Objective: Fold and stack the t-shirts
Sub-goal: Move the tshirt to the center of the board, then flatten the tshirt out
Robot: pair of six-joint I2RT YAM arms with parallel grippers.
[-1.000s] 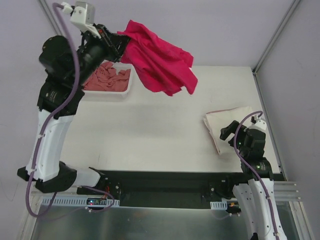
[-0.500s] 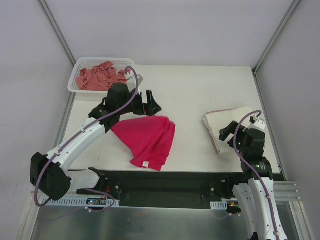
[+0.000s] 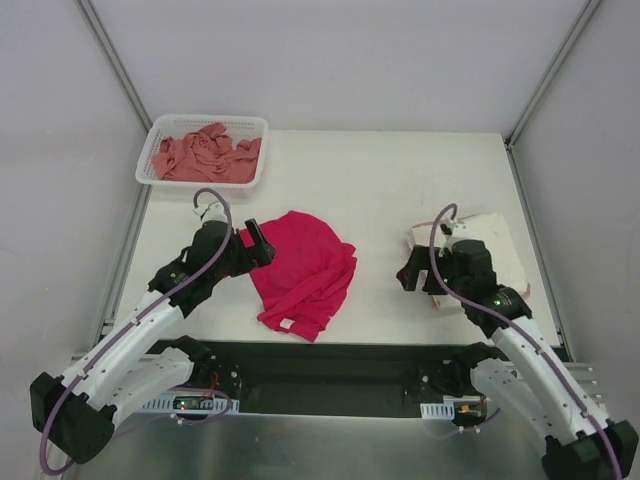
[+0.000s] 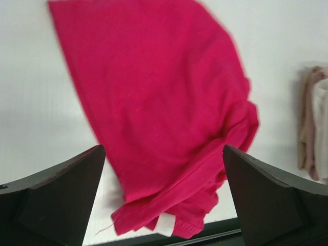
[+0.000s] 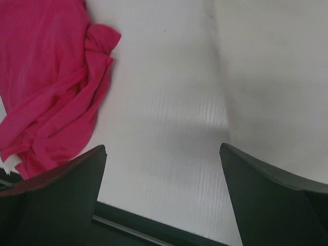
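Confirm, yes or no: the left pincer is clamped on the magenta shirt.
No: the left pincer stands wide open, and the magenta shirt lies loose on the table.

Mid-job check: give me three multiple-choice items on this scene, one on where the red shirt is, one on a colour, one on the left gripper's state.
1. Where is the bright magenta-red cloth t-shirt?
A. in the white plastic mesh basket
B. bunched on the white table, between the arms
C. off the table, on the floor

2. What colour is the crumpled cloth shirt in the basket?
A. cream-white
B. blue
C. dusty salmon-pink

3. How is the left gripper?
A. open, holding nothing
B. shut on the magenta-red t-shirt
C. shut on the basket rim

Answers: 1 B, it lies on the tabletop in front of the arms; 2 C, salmon-pink cloth fills the basket; 3 A, its fingers stand wide apart above the shirt.
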